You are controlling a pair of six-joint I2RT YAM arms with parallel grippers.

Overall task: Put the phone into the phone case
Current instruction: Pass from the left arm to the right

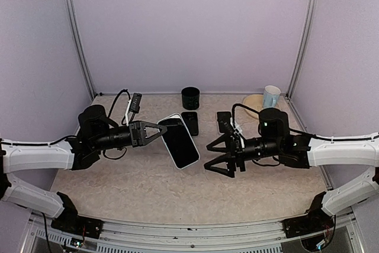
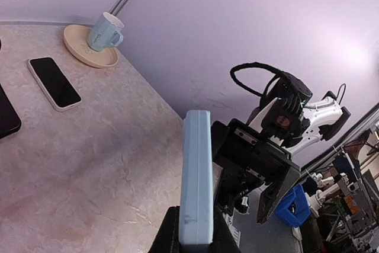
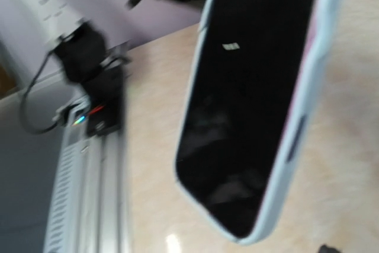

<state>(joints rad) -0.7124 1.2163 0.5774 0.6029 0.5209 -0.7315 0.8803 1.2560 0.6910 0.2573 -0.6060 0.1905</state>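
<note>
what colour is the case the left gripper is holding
The case is pale blue, clearest along its edge in the left wrist view.

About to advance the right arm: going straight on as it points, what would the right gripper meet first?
Probably the phone held by the left gripper, close ahead; depth unclear.

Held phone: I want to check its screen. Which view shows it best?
Right wrist: the phone fills the frame, screen facing, though blurred. Top external shows it whole but small, in the left gripper. Left wrist sees only its pale edge.
</note>
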